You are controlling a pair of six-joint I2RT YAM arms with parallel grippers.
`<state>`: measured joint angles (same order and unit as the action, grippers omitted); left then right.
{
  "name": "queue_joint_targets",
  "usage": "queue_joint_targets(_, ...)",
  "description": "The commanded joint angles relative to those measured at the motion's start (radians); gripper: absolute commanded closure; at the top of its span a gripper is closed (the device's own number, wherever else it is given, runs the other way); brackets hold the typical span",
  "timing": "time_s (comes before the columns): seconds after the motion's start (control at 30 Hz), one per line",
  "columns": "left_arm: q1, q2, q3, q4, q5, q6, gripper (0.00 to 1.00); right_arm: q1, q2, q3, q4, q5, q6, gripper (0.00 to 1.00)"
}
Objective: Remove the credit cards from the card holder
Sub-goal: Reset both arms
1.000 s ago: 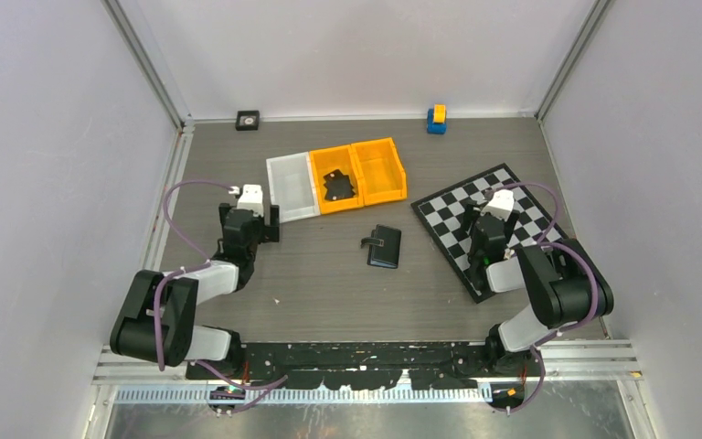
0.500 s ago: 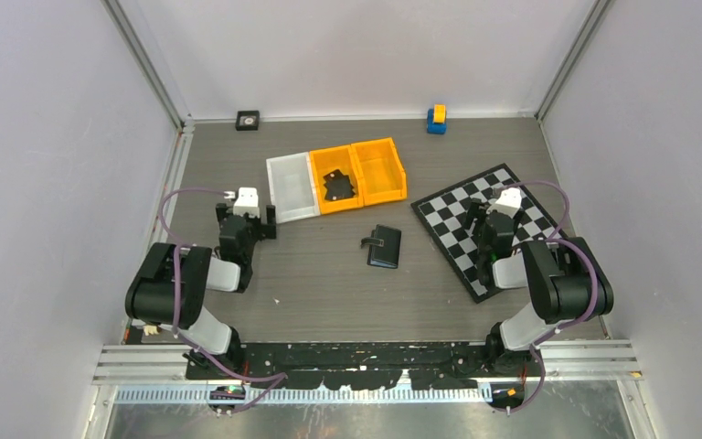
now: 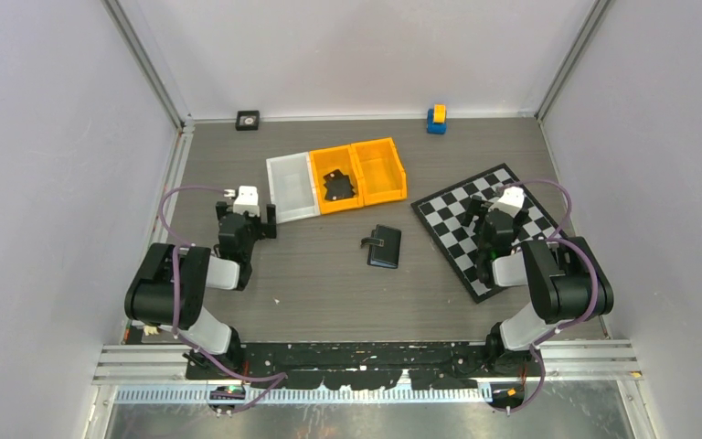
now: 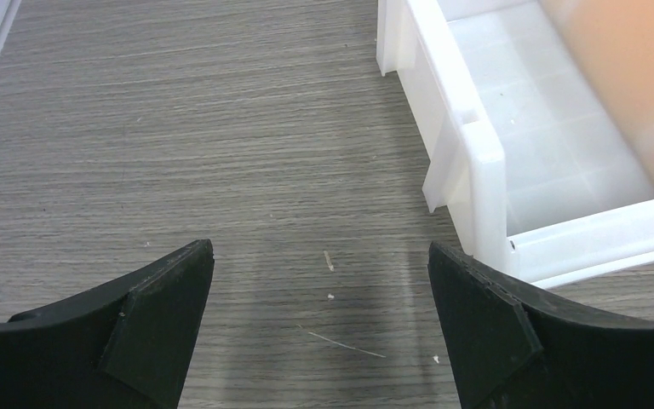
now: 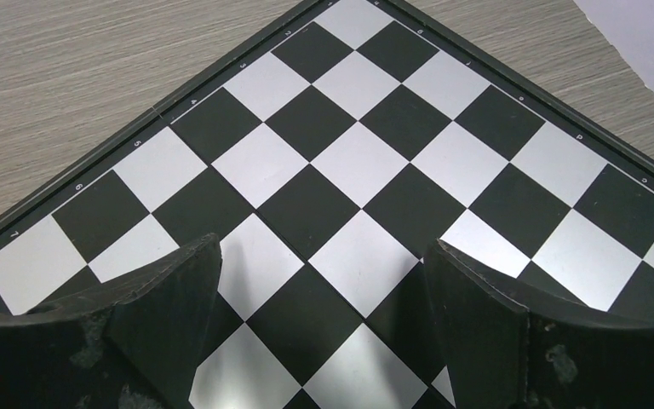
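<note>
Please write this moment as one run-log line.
left fingers: open, beside white plastic bin | right fingers: open, above black-and-white chessboard | small black folding card holder: on grey table, untouched

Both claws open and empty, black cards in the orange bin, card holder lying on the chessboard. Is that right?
Not quite. The card holder lies on the table beside the chessboard, apart from it, not on it. The top external view shows this. The rest of the statement holds.

The table (image 4: 179, 128) shows matt grey wood grain. Resting on it, the white bin (image 4: 545, 153) is smooth plastic, the chessboard (image 5: 341, 162) faintly glossy, the card holder (image 3: 385, 247) perhaps leather.
</note>
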<state>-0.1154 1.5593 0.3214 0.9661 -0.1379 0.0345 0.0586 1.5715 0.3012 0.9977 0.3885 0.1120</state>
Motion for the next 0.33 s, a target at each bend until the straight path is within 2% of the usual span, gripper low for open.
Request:
queue_joint_targets(0.0,0.008,-0.012,0.016,0.023,-0.003,0.006,0.00,-0.003,-0.010,0.023,0.028,0.037,0.018,0.06)
queue_joint_targets(0.3,0.034,-0.013,0.038,-0.023,0.028,-0.015,0.00,-0.002,-0.009,0.024,0.027,0.038,0.018,0.06)
